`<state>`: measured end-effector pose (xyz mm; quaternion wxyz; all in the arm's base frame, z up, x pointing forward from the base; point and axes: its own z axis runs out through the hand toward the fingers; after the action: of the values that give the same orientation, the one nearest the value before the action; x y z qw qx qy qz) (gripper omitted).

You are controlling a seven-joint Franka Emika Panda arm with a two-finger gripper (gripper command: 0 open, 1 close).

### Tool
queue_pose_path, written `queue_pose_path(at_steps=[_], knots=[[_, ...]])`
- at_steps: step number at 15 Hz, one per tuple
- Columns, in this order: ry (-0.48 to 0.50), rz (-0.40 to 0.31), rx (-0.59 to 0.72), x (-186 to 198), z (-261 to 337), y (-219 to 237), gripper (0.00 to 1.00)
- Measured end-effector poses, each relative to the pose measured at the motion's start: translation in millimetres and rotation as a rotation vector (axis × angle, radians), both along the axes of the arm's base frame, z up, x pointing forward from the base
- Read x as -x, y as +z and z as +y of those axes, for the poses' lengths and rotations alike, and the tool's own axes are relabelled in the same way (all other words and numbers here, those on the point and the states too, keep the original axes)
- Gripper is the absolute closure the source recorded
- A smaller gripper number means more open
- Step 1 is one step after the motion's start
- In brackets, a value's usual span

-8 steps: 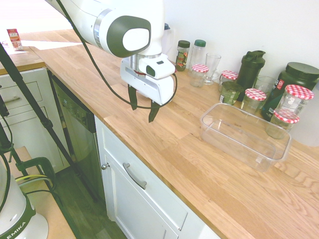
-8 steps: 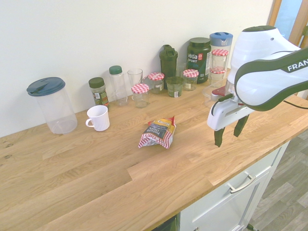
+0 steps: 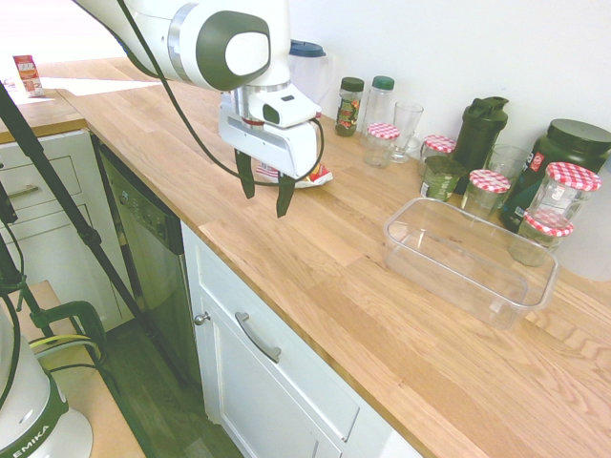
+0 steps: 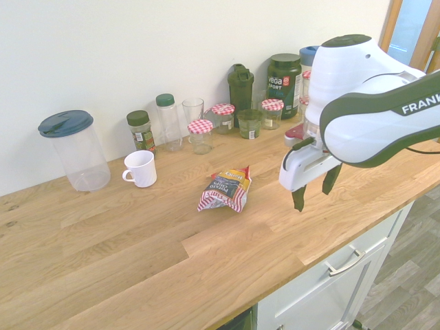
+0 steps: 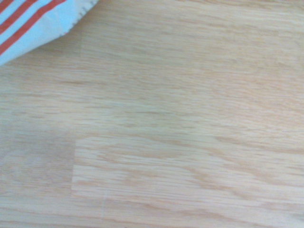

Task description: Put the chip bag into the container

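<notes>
Pale wooden worktop (image 4: 124, 254), laid in long planks, fills most of the second exterior view, with a plain whitish wall behind it. At the left of that picture stands a clear plastic pitcher with a dark blue lid (image 4: 82, 155), and just beside it, slightly right, a small white mug (image 4: 141, 169). Behind the mug, in the upper left, comes a glass jar with a dark green lid (image 4: 141, 132), then a tall clear bottle with a green cap (image 4: 168, 124). Near the middle of the frame lies the crumpled chip bag, red-and-white striped with dark and yellow-orange print (image 4: 227, 190), on the bare wood. Along the upper middle stand glass jars with red-checked lids (image 4: 201, 137), a dark green shaker bottle (image 4: 240, 96) and a big dark tub with a white label (image 4: 284, 84). Right of centre hangs the white gripper with dark fingers (image 4: 314, 192), spread apart above the worktop, holding nothing. In the first exterior view, the large clear plastic container (image 3: 468, 262) sits at the right, in front of the jars.
</notes>
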<state>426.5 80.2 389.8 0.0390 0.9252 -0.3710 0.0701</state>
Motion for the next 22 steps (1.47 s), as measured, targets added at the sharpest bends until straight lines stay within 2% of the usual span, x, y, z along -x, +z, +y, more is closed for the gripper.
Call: queue_pose_path(at_steps=[6, 12, 17, 22], knots=[[0.098, -0.103, 0.238, -28, 94, 17, 0.00], [0.184, -0.153, 0.387, -61, 162, 2, 0.00], [0.217, -0.158, 0.447, -83, 185, -15, 0.00], [0.206, -0.159, 0.456, -101, 185, -18, 0.00]])
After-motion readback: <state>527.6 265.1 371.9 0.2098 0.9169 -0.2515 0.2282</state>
